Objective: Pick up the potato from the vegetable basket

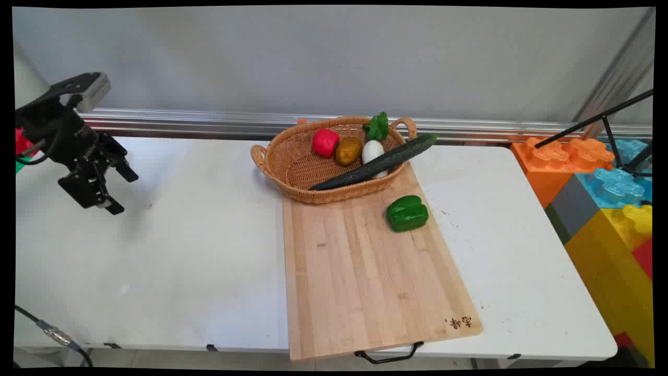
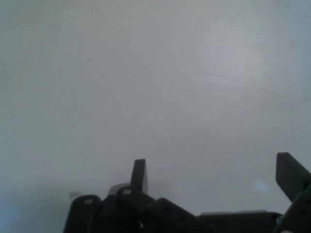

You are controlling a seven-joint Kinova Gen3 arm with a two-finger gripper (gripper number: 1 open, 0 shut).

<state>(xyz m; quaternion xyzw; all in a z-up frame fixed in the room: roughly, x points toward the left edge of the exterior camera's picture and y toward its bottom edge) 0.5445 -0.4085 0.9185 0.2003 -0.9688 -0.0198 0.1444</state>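
My black gripper [image 1: 122, 190] hangs open over the bare left part of the white table [image 1: 156, 250], holding nothing. In the hand view the gripper [image 2: 214, 172] shows two spread fingers with only plain white tabletop beyond them. Far to its right a wicker basket [image 1: 292, 167] holds a red pepper [image 1: 325, 142], a brown potato [image 1: 348, 150], a white radish [image 1: 371, 151] with green leaves and a long dark cucumber [image 1: 376, 163] that sticks out over the rim. A green pepper [image 1: 407, 213] lies on the wooden cutting board [image 1: 360, 282].
The cutting board reaches the table's front edge, with a black handle [image 1: 389, 357] hanging over it. Large coloured toy blocks [image 1: 605, 198] and a black tripod leg [image 1: 600, 120] stand off the table's right end. A metal rail [image 1: 209, 121] runs along the back wall.
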